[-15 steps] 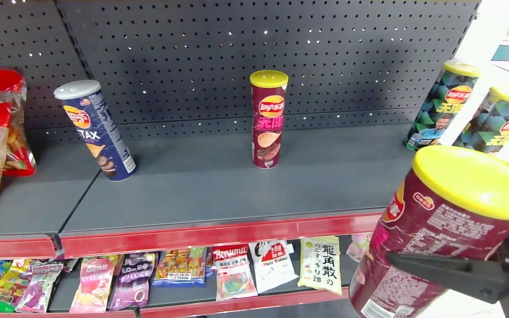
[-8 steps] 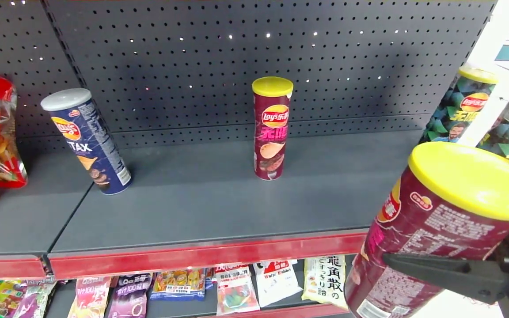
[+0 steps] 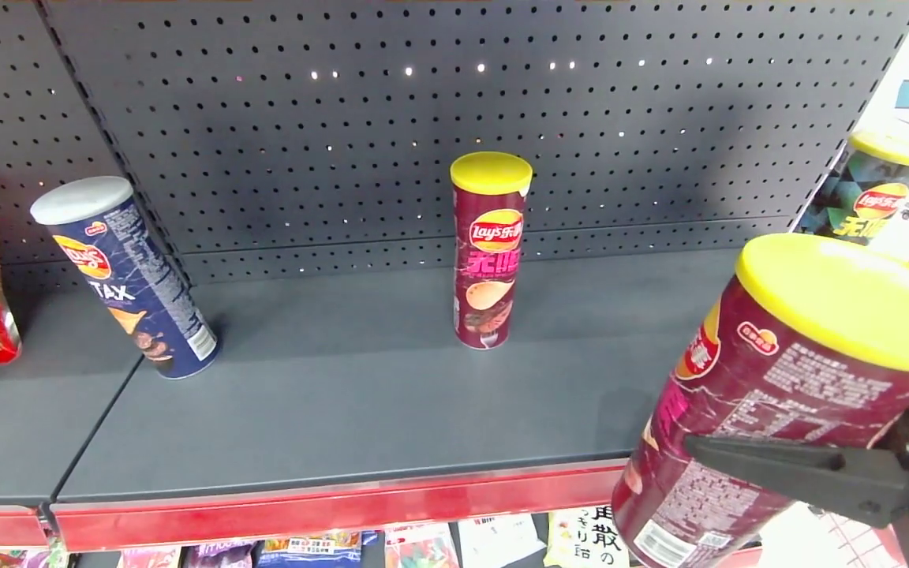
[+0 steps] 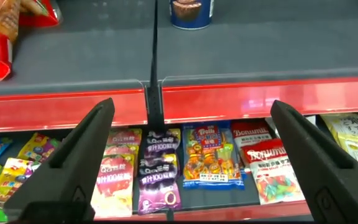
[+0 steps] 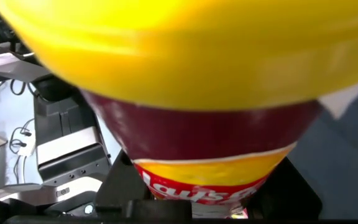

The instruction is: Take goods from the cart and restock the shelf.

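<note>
Right hand (image 3: 750, 467) clasping can (image 3: 786, 371), near shelf lip (image 3: 328, 506)

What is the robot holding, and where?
The right gripper clamps a can around its lower body; the left gripper is open and empty.

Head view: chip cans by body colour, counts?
Maroon: 2, shelf can and held can
Blue can: 1
Green can: 1 sure, maybe another hidden beyond the held can
Total: 4 sure
</note>
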{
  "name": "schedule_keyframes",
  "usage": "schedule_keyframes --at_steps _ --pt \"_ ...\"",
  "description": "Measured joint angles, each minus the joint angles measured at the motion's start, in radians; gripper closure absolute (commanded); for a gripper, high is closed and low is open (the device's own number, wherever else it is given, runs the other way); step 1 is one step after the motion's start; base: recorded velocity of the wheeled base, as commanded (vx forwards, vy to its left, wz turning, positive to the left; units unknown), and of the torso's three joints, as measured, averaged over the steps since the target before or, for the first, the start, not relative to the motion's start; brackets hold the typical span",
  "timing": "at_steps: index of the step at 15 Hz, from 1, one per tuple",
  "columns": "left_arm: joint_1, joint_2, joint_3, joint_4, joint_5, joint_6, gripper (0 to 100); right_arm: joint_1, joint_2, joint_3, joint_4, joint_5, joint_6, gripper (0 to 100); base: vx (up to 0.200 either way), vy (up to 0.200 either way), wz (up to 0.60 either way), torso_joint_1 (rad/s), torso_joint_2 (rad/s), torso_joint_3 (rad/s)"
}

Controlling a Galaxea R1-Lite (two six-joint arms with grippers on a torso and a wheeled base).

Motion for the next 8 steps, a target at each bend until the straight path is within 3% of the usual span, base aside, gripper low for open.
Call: schedule_keyframes --at_steps 1,8 --pt "0.0 0.0 0.0 0.0 0.0 0.0 0 0.0 0.0 -0.001 0.0 0.001 0.0 100 0.2 0.0 0.0 0.002 0.0 0.002" --pt "0.0 0.0 0.0 0.0 0.0 -0.003 0 0.0 -0.003 -0.002 0.0 0.0 0.0 100 0.0 0.0 0.0 0.0 0.0 0.0"
